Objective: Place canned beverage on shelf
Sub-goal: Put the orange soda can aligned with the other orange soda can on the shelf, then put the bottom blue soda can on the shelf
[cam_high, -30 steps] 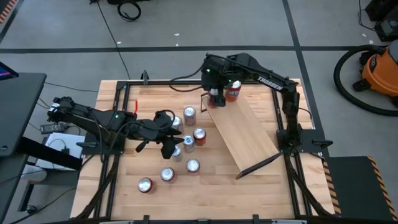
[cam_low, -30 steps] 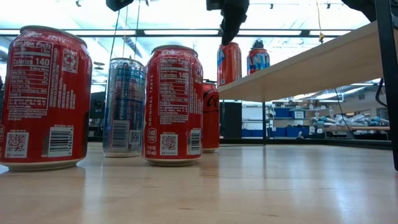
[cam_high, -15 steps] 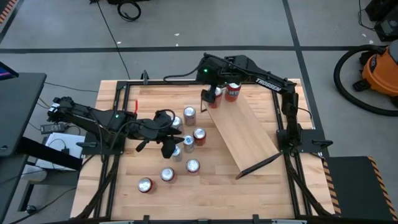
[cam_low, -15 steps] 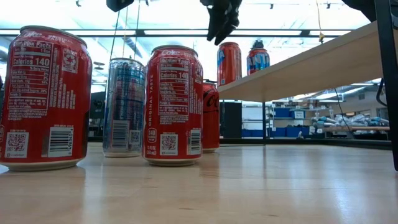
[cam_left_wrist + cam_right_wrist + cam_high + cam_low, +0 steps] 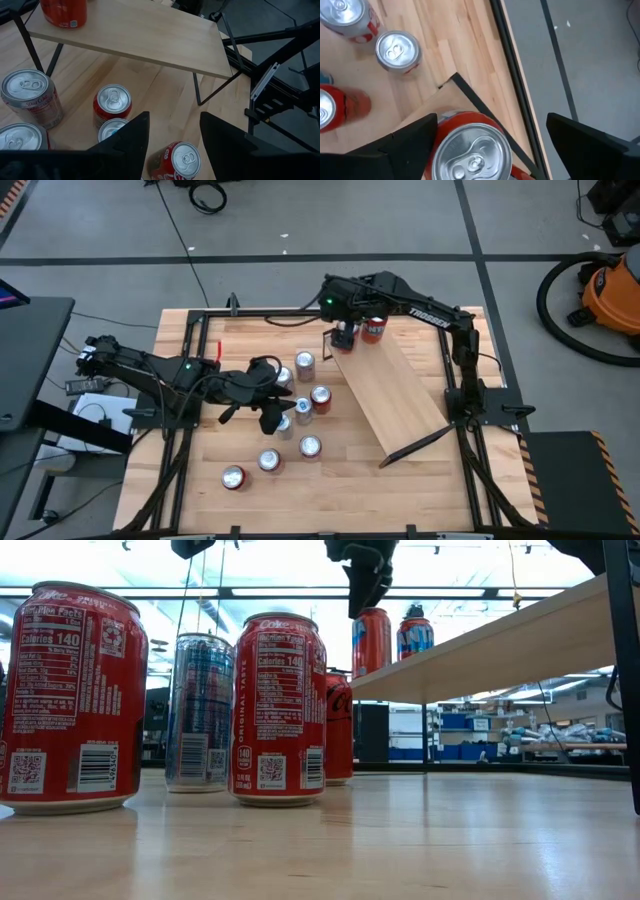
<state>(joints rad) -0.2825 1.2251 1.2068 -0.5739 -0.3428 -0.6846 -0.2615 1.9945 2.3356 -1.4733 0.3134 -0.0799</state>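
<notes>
The level light wood shelf stands at the table's right. Two cans stand upright on its far end: a red one and a second one beside it. My right gripper hovers open over the red can, pointing steeply down. Its fingers stand on either side of the can's top, apart from it. In the high view the gripper hides most of that can. Several more cans stand on the tabletop left of the shelf. My left gripper waits open above them, and nothing is between its fingers.
A black metal frame runs round the planked tabletop. Thin black legs carry the shelf, whose near end points toward the near right. The tabletop's near right part is bare wood.
My right gripper has rolled at the wrist and tipped while staying over the red can at the shelf's far end. The can stands upright on the shelf as before.
</notes>
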